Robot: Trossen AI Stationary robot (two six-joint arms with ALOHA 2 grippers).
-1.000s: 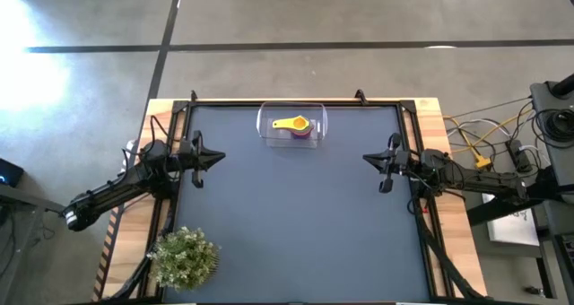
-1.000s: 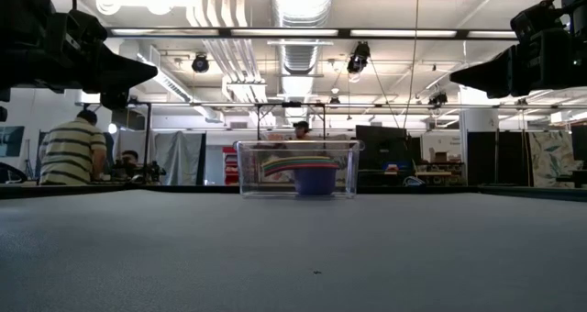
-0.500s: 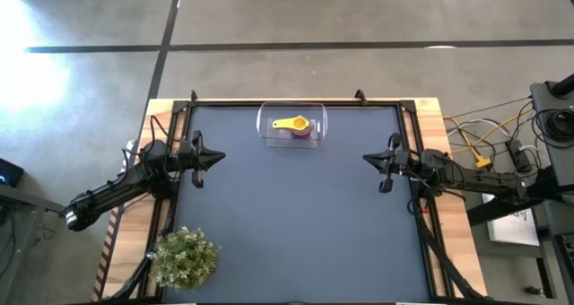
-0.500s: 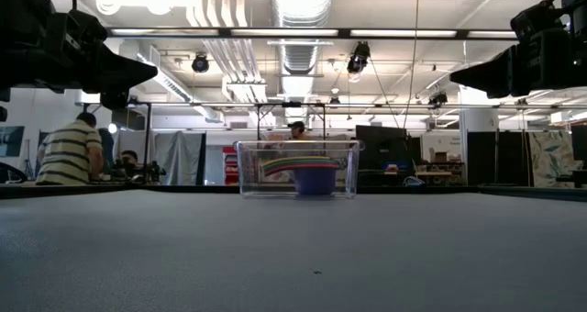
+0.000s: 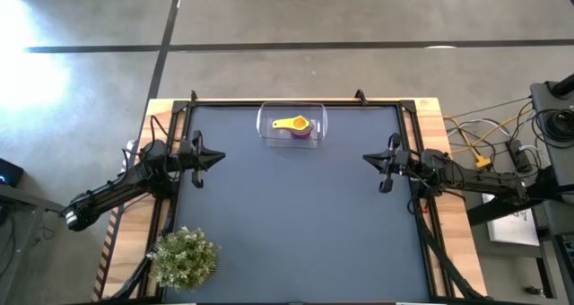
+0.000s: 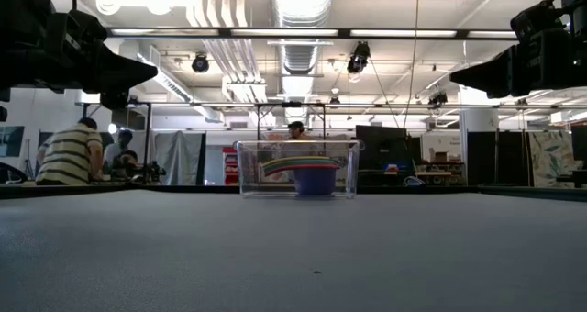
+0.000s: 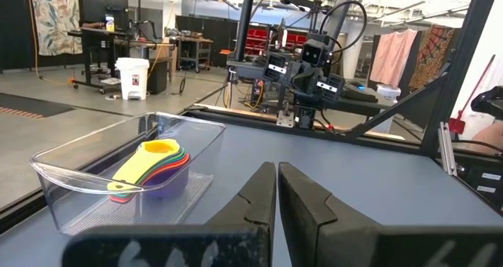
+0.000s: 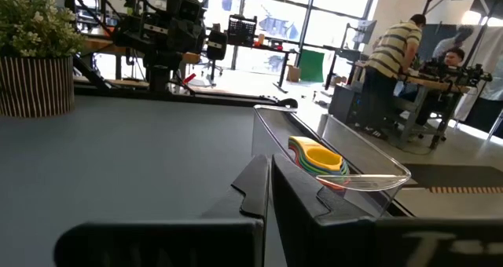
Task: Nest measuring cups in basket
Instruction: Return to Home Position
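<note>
Potted plant: we count one (image 5: pixel 184 257), at the lower left of the high view, well apart from everything else.

Left claw: (image 5: pixel 215 158) sits at the left edge of the worktop (image 5: pixel 296 224), pointing to frame right. In its wrist view we see the two fingers pressed together, holding nothing.

Basket: one (image 5: pixel 265 124), upper middle of the high view, near the far edge. Its long axis runs left to right across the frame.

Measuring cups: one nested stack (image 5: pixel 294 125) stands inside the basket, with the yellow cup on top, its handle pointing frame left and its bowl toward the right end. We make out green, red and purple rims beneath, but we cannot count all the layers.

Right claw: (image 5: pixel 369 159) sits at the right edge, pointing to frame left, its fingers closed and empty.

Key relation: the basket lies up-frame and inward from both claws, about equally far from each. We judge that neither needs to reach for it.

Room: a person in a striped shirt (image 6: pixel 69 153) is at the left of the low view, beyond the worktop.
</note>
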